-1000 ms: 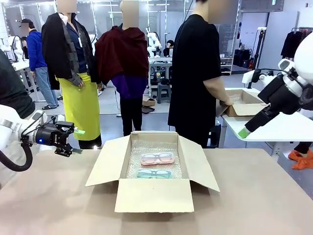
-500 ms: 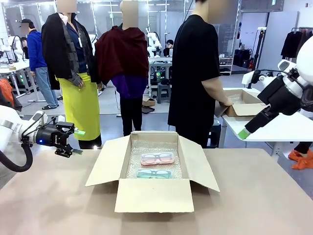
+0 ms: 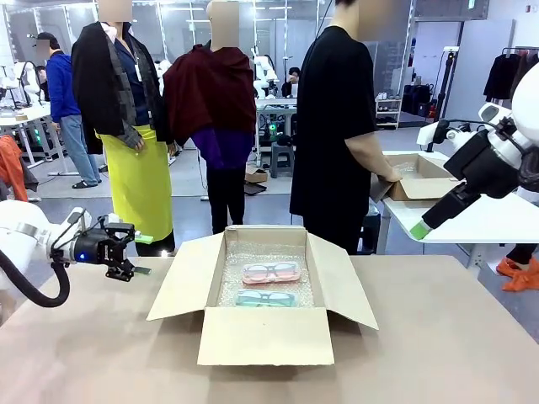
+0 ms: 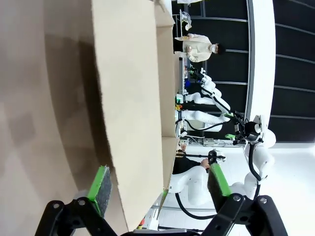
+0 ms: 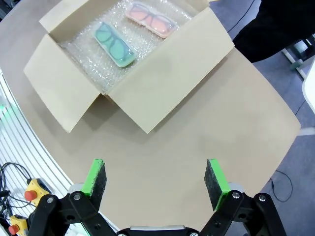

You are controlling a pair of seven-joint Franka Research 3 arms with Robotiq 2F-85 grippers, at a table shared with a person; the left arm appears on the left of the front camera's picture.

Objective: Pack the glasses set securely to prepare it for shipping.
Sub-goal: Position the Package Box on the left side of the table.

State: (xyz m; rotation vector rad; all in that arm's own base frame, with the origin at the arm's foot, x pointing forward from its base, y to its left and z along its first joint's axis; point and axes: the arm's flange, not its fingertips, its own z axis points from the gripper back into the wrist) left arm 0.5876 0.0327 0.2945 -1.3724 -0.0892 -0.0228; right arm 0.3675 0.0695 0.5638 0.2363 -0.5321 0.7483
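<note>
- Cardboard box (image 3: pixel 265 337) sits mid-table with all four flaps spread outward. Bubble wrap (image 3: pixel 249 252) lines its floor.
- The glasses set lies inside on that lining: pink case (image 3: pixel 271 272) towards the person's side, mint case (image 3: pixel 265 298) towards the robot's side. They lie side by side, close but apart.
- Both cases lie flat with see-through tops up and the spectacles showing. Their long axes run left to right across the table, parallel to each other and to the box's near wall.
- Left gripper (image 3: pixel 141 255) hangs low, just beside the outer edge of the left flap (image 3: pixel 187 278), not touching it. Its fingers point towards the box, spread wide and holding nothing.
- In the left wrist view the flap stands edge-on straight ahead, and its free edge runs up between the two green pads.
- Right gripper (image 3: pixel 418 228) is raised high, well apart from the box on the right, and looks down on the open box. Its fingers are spread wide and empty.
- Judgement: the cases are placed, so closing the flaps appears to be the remaining work. The left arm is much the nearer, and the left flap lies directly ahead of its fingers, with its long edge running front to back.
</note>
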